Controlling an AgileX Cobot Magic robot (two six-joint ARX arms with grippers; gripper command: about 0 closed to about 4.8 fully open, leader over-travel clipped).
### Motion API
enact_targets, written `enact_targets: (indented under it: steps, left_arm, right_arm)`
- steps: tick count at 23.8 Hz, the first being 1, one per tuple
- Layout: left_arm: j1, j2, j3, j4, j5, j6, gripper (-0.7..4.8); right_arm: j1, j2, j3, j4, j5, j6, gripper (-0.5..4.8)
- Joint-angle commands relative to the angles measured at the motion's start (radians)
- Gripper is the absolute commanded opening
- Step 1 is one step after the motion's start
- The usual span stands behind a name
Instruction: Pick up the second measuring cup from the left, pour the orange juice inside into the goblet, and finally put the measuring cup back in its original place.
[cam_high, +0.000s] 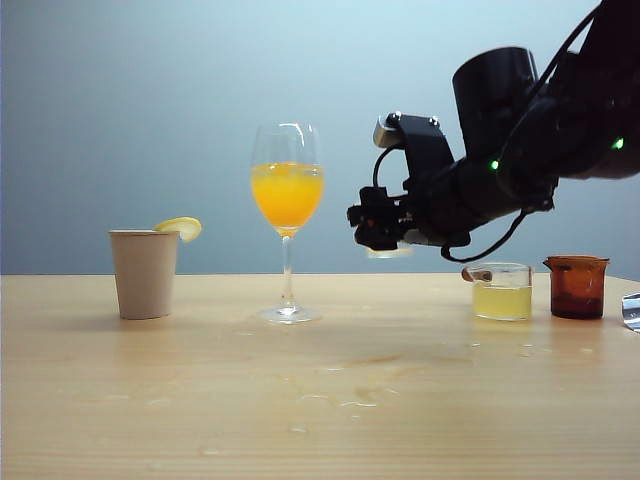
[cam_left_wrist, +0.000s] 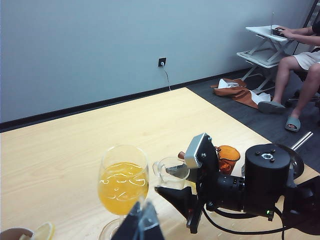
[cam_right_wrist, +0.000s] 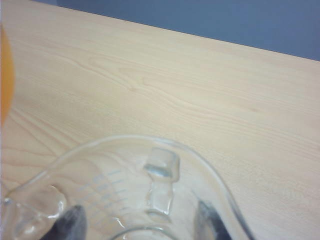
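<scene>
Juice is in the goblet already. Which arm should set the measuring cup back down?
Right. The right gripper already holds the emptied measuring cup just right of the goblet, near the gap beside the yellow-liquid cup. The left gripper hangs back, holding nothing.

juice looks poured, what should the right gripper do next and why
Probably lower the right gripper to set the empty measuring cup back on the table, between goblet and the yellow-liquid cup. The orange juice is in the goblet and the measuring cup hangs in the air.
</scene>
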Motion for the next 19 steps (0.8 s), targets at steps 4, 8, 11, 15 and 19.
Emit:
enact_targets:
  steps: [4, 8, 11, 15, 19]
  left_arm:
    - [-0.001, -0.002, 0.004, 0.006, 0.006, 0.004, -0.06]
    - [-0.001, -0.002, 0.004, 0.006, 0.006, 0.003, -0.06]
    - [-0.001, -0.002, 0.004, 0.006, 0.006, 0.004, -0.06]
    - [-0.001, -0.002, 0.004, 0.006, 0.006, 0.004, -0.06]
    - [-0.001, -0.002, 0.004, 0.006, 0.006, 0.004, -0.06]
  right_arm:
    - [0.002, 0.048, 0.003, 0.077, -0.001, 0.019, 2.88]
    - [0.002, 0.072, 0.003, 0.083, -0.001, 0.034, 3.02]
    - [0.002, 0.089, 0.003, 0.084, -0.001, 0.035, 3.02]
    - [0.002, 0.092, 0.004, 0.085, -0.001, 0.034, 3.02]
    - [0.002, 0.093, 0.004, 0.084, -0.002, 0.034, 3.02]
